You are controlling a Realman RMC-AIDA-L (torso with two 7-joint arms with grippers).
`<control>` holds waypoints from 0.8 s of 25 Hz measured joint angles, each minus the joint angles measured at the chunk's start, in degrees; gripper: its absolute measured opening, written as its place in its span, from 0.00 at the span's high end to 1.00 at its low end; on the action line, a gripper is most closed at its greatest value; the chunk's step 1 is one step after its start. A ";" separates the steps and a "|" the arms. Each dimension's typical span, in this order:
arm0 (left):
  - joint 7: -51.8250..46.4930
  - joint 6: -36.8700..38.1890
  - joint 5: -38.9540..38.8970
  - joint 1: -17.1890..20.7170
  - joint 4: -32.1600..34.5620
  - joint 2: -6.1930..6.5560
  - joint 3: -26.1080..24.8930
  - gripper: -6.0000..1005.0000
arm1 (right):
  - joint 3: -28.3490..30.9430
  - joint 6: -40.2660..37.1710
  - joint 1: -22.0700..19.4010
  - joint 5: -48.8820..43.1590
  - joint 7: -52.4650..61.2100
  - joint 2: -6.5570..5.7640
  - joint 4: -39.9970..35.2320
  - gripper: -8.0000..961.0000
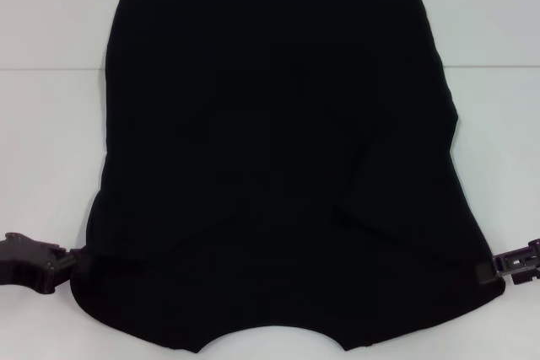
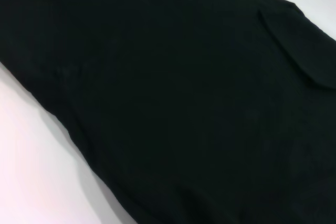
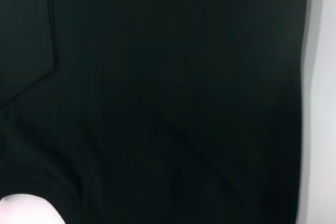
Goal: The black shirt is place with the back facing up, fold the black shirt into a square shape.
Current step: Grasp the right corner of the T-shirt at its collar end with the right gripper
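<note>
Black shirt lies flat on the white bench, neckline nearest, both sleeves already folded inward. Left hand and right hand sit at its near corners; the left grips cloth, whether the right does cannot be told. Lengthwise fold judged outstanding.

We see the large plain black cloth T-shirt spread flat across the white table, its curved neckline at the near edge and its straight hem at the far end. Both sleeves look folded inward, with a diagonal crease showing on the right half. Our black left gripper sits at the near left corner of the shirt, touching its edge. Our black right gripper meets the near right corner, against the cloth.
</note>
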 joint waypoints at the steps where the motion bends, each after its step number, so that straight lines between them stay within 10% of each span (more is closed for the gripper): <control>1: 0.01 -0.02 0.00 0.00 0.00 0.00 0.00 0.97 | 0.03 0.05 0.09 -0.25 0.00 0.09 0.00 0.02; 20: 0.24 -0.50 0.00 -0.11 -0.13 0.00 -0.01 0.97 | 0.28 -0.02 2.85 -5.29 0.09 2.72 -0.08 0.03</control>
